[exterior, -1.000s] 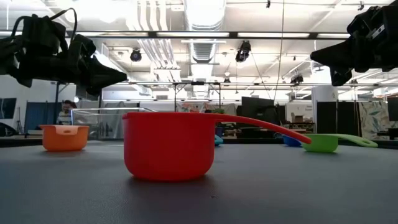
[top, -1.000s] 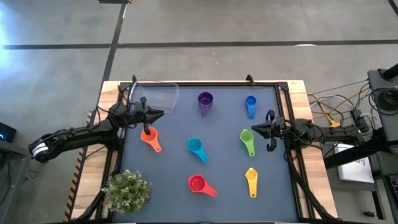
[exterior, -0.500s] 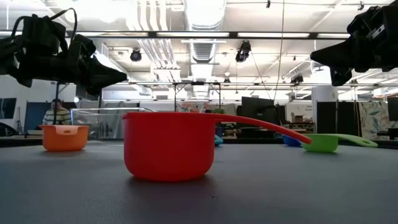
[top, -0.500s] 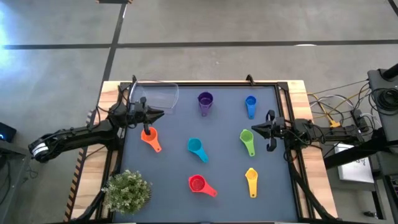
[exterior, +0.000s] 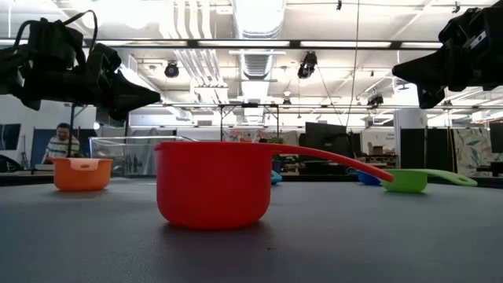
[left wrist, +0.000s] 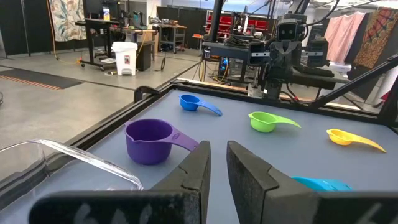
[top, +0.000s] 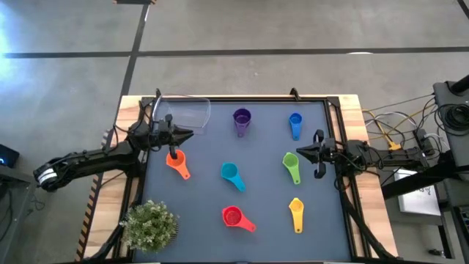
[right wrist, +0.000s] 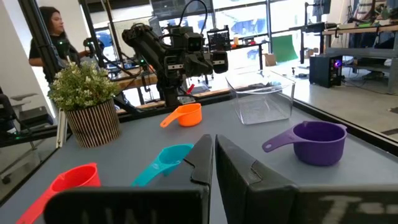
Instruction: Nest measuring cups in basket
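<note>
Seven measuring cups lie apart on the dark mat, each resting on its base: purple (top: pixel 242 119), blue (top: pixel 295 125), green (top: pixel 292 165), teal (top: pixel 231 174), orange (top: pixel 176 161), red (top: pixel 234 217) and yellow (top: pixel 296 213). The clear basket (top: pixel 183 114) stands at the far left corner. My left gripper (top: pixel 189 134) hovers level between the basket and the orange cup, its fingers (left wrist: pixel 200 167) shut with a thin slit, holding nothing. My right gripper (top: pixel 299 152) hovers level by the green cup at the right side, shut (right wrist: pixel 213 155) on nothing.
A small bushy plant in a striped pot (top: pixel 150 226) stands at the near left corner. A raised dark frame (top: pixel 337 132) borders the mat. In the low view the red cup (exterior: pixel 214 185) fills the foreground. A person (exterior: pixel 60 143) sits in the room beyond.
</note>
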Available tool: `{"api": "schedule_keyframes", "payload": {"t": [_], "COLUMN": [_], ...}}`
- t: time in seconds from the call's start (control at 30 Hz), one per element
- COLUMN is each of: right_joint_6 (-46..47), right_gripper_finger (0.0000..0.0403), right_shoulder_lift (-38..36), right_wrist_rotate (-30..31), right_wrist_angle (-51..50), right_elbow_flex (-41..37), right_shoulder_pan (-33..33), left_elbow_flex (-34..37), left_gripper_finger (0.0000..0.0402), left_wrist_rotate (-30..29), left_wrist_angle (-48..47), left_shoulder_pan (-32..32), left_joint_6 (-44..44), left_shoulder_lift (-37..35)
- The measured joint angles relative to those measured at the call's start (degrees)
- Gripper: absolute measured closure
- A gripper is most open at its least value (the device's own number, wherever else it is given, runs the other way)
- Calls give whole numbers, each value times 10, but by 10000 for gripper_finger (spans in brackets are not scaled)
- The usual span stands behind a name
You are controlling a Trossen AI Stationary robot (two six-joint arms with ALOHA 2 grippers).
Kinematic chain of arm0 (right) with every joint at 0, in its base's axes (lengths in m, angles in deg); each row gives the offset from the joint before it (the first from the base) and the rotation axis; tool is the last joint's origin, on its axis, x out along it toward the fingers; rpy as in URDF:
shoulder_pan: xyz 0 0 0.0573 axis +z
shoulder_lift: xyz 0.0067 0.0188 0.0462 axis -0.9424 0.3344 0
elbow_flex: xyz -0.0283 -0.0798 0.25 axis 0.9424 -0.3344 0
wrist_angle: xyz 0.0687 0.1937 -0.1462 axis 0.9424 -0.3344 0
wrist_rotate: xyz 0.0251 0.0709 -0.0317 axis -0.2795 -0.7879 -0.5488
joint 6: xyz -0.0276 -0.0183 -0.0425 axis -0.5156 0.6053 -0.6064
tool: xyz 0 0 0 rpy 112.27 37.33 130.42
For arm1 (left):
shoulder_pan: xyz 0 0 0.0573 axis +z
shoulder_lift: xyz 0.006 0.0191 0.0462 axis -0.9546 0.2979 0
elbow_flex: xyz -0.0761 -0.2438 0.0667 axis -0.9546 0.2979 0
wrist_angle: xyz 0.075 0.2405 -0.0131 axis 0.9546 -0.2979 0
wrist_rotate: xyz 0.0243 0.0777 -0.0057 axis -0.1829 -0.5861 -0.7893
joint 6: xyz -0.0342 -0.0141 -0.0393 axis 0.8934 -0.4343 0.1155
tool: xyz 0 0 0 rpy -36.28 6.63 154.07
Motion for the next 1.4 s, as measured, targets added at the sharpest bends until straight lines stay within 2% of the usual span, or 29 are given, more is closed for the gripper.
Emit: {"api": "schedule_keyframes", "payload": {"t": [0.6,0.77,1.17,1.4], "right_joint_6": [0,0,0,0], "right_gripper_finger": [394,394,394,394], "right_shoulder_lift": [0,0,0,0], "right_wrist_rotate": [0,0,0,0], "right_wrist_angle": [0,0,0,0], "right_elbow_flex": [0,0,0,0], "right_shoulder_pan": [0,0,0,0], "left_elbow_flex": [0,0,0,0], "left_gripper_finger": [365,365,365,365], "left_wrist_rotate": [0,0,0,0], "left_wrist_angle": [0,0,1,10], "left_shoulder_pan": [0,0,0,0], "left_joint_6": [0,-34,-32,0], "left_shoulder_lift": [0,0,0,0]}}
